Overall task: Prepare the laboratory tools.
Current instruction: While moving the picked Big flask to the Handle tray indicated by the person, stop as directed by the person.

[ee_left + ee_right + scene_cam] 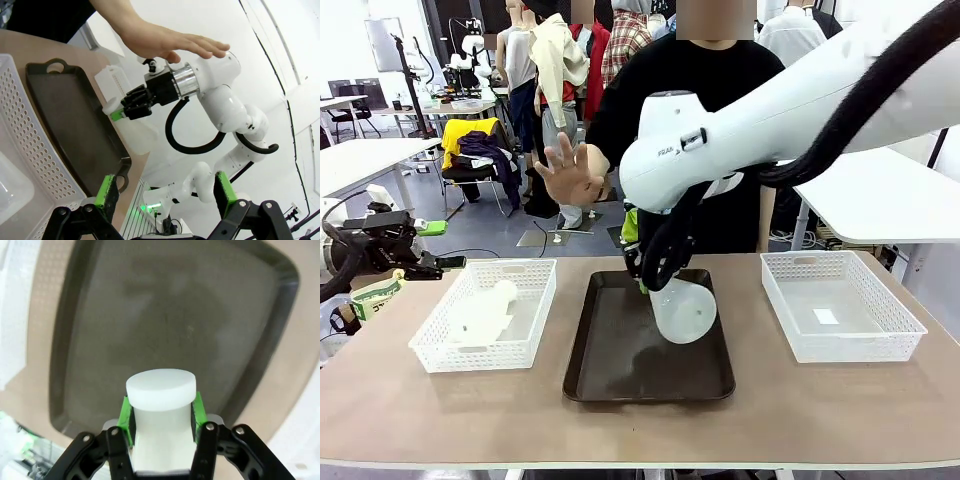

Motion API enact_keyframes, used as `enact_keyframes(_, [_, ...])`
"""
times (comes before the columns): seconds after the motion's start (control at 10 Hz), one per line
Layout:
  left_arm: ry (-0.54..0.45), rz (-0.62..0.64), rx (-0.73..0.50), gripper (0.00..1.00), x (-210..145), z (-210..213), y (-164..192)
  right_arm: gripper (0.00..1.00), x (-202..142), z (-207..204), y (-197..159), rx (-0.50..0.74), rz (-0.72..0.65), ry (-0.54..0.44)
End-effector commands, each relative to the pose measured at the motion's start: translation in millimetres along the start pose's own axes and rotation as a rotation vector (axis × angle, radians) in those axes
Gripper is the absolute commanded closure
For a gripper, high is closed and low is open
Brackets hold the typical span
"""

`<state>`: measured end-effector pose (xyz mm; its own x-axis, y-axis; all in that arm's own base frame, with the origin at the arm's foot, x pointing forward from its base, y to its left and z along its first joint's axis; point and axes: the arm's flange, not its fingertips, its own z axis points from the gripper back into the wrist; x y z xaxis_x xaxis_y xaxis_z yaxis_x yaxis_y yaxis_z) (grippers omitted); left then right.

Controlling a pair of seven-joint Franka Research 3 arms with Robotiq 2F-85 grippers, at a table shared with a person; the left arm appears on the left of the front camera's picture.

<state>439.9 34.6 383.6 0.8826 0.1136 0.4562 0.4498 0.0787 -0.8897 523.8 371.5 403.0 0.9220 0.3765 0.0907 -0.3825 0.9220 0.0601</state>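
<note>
One frosted-white flask (pixel 684 312) hangs tilted just above the dark brown tray (pixel 620 370), its neck held by my right gripper (pixel 648 282), which is shut on it. In the right wrist view the green pads (pixel 126 415) press both sides of the flask (pixel 160 390) over the tray (pixel 125 315). The second flask (pixel 485 312) lies on its side in the left white basket (pixel 535 300). My left gripper (pixel 438 246) hovers open off the table's left end. The left wrist view shows its fingers (pixel 106 192) spread, and farther off the held flask (pixel 136 134).
A person stands at the far side with an open hand (pixel 570 175) raised above the table, palm toward me. An empty white mesh basket (pixel 840 345) sits at the right. The bare tabletop (pixel 440 410) runs along the front edge.
</note>
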Motion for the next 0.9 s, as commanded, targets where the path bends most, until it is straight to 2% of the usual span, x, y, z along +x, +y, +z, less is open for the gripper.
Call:
enact_keyframes(0.0, [-0.003,-0.018,-0.001,0.0,0,1,0,1.0,10,-2,2,0.028,-0.029,-0.009])
enact_keyframes(0.3, [-0.003,-0.018,-0.001,0.0,0,1,0,1.0,9,5,-5,0.037,-0.073,-0.026])
enact_keyframes(0.4, [-0.003,-0.018,-0.001,0.0,0,1,0,1.0,10,-8,-2,0.02,-0.017,-0.002])
enact_keyframes(0.8, [-0.003,-0.018,-0.001,0.0,0,1,0,1.0,10,-8,-2,0.02,-0.017,-0.002])
